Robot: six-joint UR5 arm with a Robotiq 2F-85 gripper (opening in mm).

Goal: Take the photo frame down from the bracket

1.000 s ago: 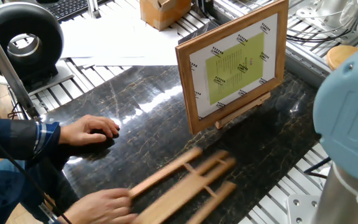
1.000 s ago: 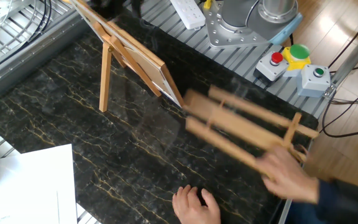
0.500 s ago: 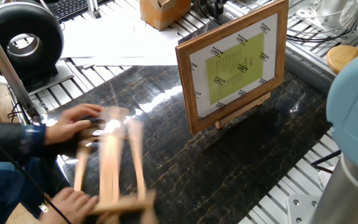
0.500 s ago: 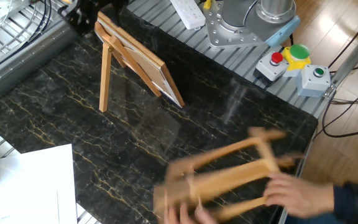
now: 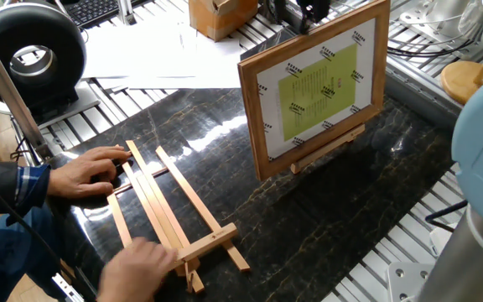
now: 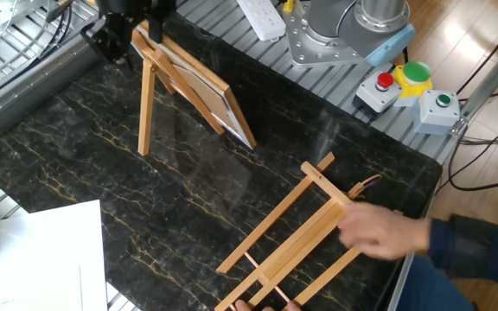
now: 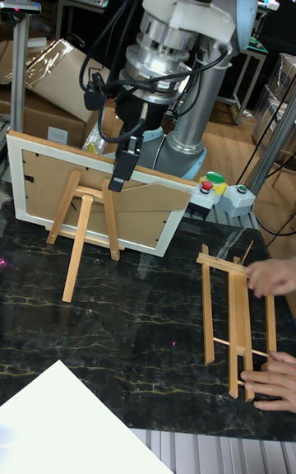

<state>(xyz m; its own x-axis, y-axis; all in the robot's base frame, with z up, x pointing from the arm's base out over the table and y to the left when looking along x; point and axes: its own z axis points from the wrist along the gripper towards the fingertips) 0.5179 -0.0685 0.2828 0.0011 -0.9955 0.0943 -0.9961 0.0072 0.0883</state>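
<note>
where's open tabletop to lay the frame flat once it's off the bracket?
Best patch: dark marble between the photo frame on its bracket and the slatted easel, running toward the near edge by the robot base. Also free behind the bracket, toward the white paper. Crowded: the easel end, where a person's hands hold it. The gripper is at the frame's top edge.

Beside the one photo frame (image 5: pixel 315 87): two easels, the bracket (image 7: pixel 82 231) and a slatted easel (image 5: pixel 171 215); two hands (image 5: pixel 90 172); apparently one gripper (image 7: pixel 130 155).
</note>
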